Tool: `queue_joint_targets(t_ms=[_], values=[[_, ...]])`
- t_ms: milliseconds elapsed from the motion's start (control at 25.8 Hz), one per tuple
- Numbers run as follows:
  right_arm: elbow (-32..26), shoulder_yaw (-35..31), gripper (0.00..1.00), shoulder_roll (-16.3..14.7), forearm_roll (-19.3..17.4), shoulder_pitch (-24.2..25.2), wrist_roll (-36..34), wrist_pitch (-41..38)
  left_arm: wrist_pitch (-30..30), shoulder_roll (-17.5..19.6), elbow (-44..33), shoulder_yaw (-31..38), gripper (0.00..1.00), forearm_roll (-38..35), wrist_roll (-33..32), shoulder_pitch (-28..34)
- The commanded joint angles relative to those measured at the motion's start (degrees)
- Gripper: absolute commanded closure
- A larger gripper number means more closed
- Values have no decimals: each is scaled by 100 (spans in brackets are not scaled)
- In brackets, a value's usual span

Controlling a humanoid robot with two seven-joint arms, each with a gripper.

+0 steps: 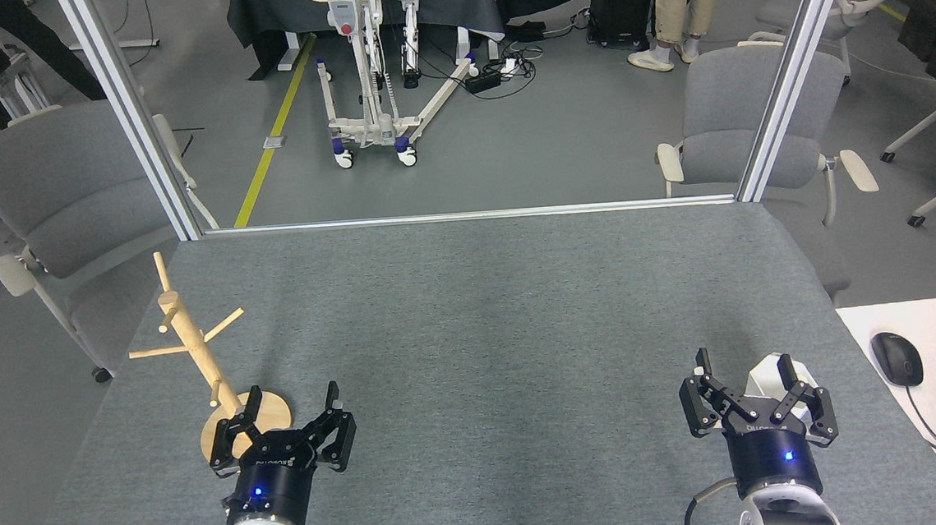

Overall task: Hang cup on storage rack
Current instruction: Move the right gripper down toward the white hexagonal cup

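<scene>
Nearest, the right claw [747, 383] spreads wide above the cup [772, 373] without closing, apparently lining up a grasp. The left claw [293, 411], open and empty, hovers beside the storage rack [194, 347], well left of the cup on the surface [480, 319].

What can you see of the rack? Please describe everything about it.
The rack is a pale wooden mug tree with a round disc base, a slim post leaning away to the left in this view, and several angled pegs near the top. No cup hangs on it. It stands on the grey table at the near left. The open left gripper partly covers the base.
</scene>
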Motion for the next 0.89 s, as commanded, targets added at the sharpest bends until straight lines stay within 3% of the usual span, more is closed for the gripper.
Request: queue_joint_targets(t_ms=[0, 464, 851], values=[[0, 0, 1, 5, 1, -3, 2, 4, -7, 13, 0, 2, 0, 4, 65, 15], [194, -62, 1, 66, 27, 32, -7, 12, -86, -23, -176, -7, 0, 13, 3, 138], [290, -695, 1, -13, 36, 208, -7, 4, -77, -23, -176, -16, 0, 13, 12, 208]])
